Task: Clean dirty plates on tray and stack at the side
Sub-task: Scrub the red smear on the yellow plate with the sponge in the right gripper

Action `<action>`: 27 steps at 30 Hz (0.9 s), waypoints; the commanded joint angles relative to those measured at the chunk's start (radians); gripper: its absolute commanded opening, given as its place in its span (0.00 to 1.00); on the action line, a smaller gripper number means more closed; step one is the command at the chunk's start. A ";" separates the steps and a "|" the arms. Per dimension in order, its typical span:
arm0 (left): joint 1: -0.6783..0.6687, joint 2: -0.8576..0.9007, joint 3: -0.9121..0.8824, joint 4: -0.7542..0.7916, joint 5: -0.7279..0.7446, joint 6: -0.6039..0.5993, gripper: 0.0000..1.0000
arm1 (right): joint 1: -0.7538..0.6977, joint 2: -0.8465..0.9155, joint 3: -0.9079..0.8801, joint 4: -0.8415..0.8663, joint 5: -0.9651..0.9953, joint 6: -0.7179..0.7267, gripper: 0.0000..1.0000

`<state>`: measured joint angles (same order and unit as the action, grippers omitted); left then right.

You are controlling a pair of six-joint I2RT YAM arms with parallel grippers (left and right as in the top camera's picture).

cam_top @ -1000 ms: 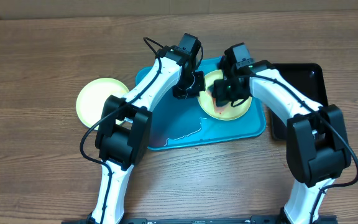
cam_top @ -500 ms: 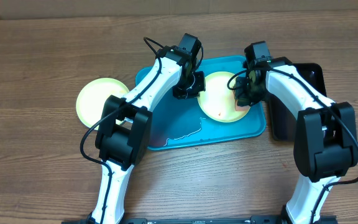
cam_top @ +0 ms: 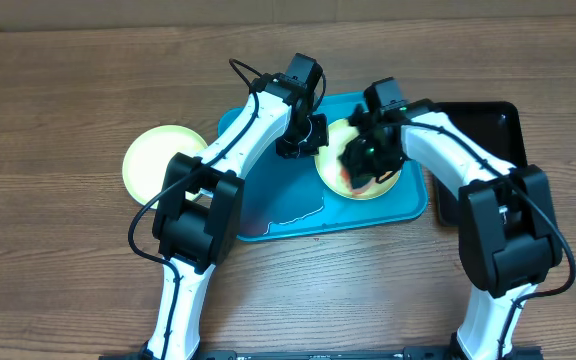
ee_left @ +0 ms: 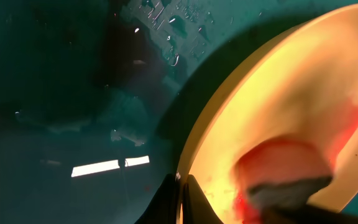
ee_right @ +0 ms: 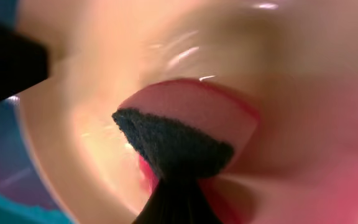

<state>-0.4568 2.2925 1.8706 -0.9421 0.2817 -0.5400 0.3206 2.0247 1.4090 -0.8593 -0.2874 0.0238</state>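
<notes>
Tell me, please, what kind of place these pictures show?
Probably a robot test bench, not a real kitchen: a wooden table, a turquoise tray holding a sauce-smeared plate, two robot arms over it.

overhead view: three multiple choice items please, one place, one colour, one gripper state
1. Where is the clean plate, relative to the tray? A on it B on the table, to its left C stacked on another plate
2. The tray's colour? A black B red C turquoise-blue
3. The right gripper is: A shut on the sponge B open, empty C out of view
Answers: B, it rests on bare wood beside the tray; C, blue shows around the smeared plate; A, it pinches the sponge.
</notes>
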 commanded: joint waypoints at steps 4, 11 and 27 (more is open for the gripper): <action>-0.005 -0.042 0.009 0.012 0.024 0.020 0.04 | -0.016 0.012 -0.020 0.027 -0.108 -0.024 0.04; -0.005 -0.042 0.009 0.012 0.025 0.020 0.04 | -0.098 0.014 -0.021 0.175 -0.039 0.106 0.04; -0.005 -0.042 0.009 0.008 0.024 0.021 0.04 | -0.119 0.051 -0.020 -0.020 0.037 0.165 0.04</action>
<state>-0.4622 2.2929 1.8706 -0.9352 0.3038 -0.5400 0.1989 2.0415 1.4075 -0.8185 -0.1902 0.2340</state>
